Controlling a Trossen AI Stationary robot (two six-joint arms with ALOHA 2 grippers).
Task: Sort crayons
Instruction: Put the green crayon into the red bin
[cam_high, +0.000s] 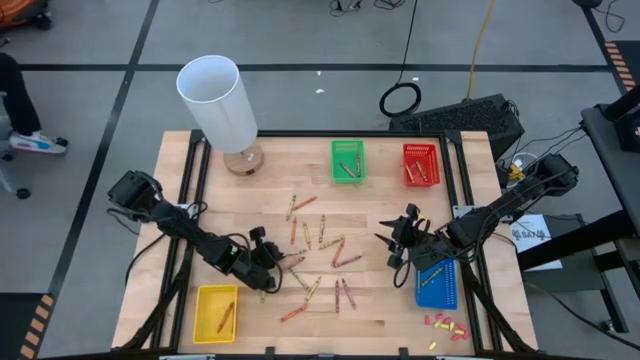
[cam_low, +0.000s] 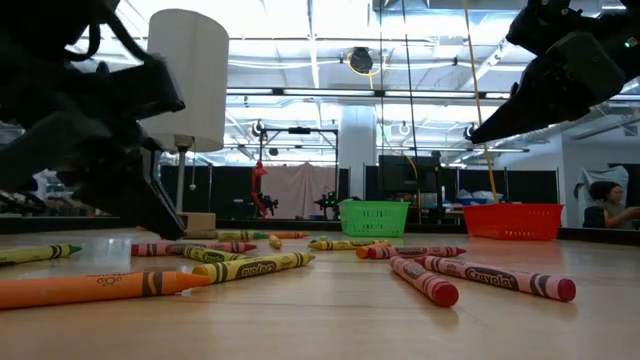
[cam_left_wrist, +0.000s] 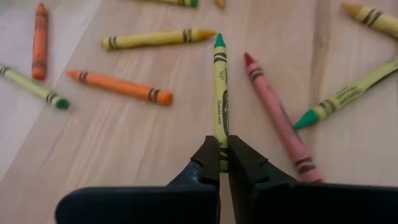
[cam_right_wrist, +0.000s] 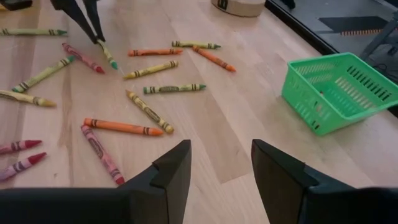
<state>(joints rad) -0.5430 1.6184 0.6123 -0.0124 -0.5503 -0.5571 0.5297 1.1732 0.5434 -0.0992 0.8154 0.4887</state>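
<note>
Wooden tabletop, seen from above: we counted many crayons loose at centre, a few already in the yellow basket, green basket and red basket; most of the sorting remained. At table height, we saw crayons strewn across the boards. Our left gripper had clamped a green-tipped crayon lying on the wood. Our right gripper hung spread, empty, near the blue basket.

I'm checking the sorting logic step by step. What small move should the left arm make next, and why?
Probably lift straight up. The left gripper is shut on the green-tipped crayon, which lies on the table close beside a red crayon; raising it first avoids dragging neighbours.
</note>
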